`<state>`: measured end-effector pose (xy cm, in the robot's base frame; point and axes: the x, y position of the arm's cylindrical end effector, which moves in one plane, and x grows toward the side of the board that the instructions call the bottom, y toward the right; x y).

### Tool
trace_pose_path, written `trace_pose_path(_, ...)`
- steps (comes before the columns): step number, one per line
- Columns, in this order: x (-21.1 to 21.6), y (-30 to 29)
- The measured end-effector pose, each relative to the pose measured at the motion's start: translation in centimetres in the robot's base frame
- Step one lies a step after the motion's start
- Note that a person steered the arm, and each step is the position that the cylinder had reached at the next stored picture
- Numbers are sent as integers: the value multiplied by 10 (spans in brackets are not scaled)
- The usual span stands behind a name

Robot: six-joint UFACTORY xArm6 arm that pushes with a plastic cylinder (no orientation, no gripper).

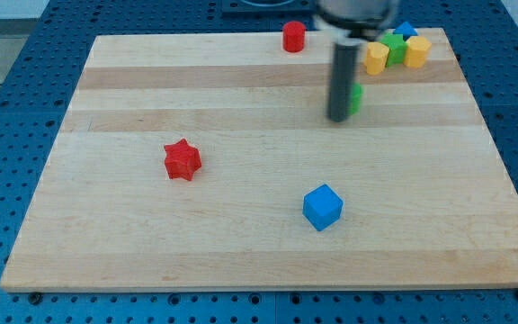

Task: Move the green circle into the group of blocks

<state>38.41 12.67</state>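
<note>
The green circle (356, 98) lies near the view's top right, mostly hidden behind my rod. My tip (338, 118) rests on the board just left of and below the green circle, touching or nearly touching it. The group of blocks sits at the top right corner: a yellow block (376, 58), a green block (394, 49), another yellow block (416, 51) and a blue block (405, 31) behind them. The green circle is a short way below and left of this group.
A red cylinder (294, 37) stands at the top edge, left of my rod. A red star (183, 159) lies left of centre. A blue cube (322, 207) lies below centre. The wooden board (106, 243) sits on a blue perforated table.
</note>
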Motion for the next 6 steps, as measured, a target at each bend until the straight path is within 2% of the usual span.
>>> trace_pose_path(1, 1, 27)
trace_pose_path(2, 22, -28)
trace_pose_path(3, 3, -58)
trace_pose_path(5, -42, 35)
trace_pose_path(6, -54, 51)
